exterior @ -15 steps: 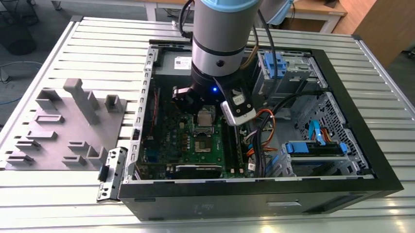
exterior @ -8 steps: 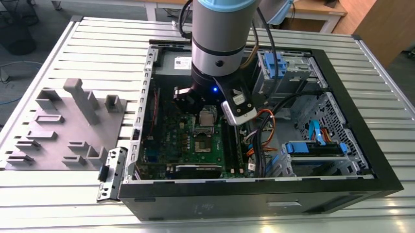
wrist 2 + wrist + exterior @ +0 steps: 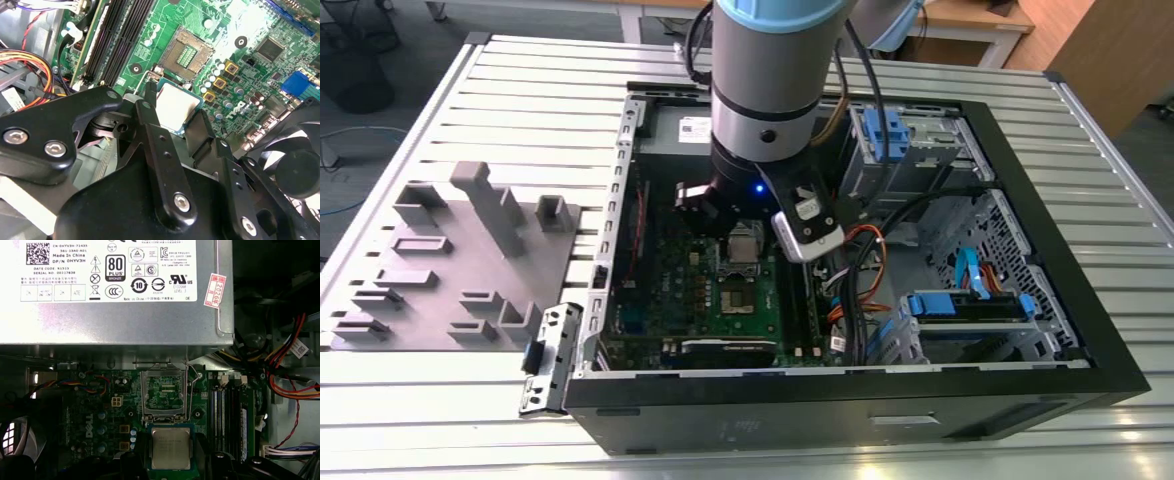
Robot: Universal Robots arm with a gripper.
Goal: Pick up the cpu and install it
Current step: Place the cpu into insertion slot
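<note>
Exterior view: bright, even light from above; the slatted metal table (image 3: 440, 400) glares near-white along its near edge; the computer case (image 3: 854, 415) interior lies in shade; a blue lamp (image 3: 758, 190) glows on my wrist. First wrist view: the power supply (image 3: 115, 320) washes out pale; the cpu (image 3: 171, 447) lid carries a soft sheen. Second wrist view: my fingers (image 3: 150, 122) read as black silhouettes.
</note>
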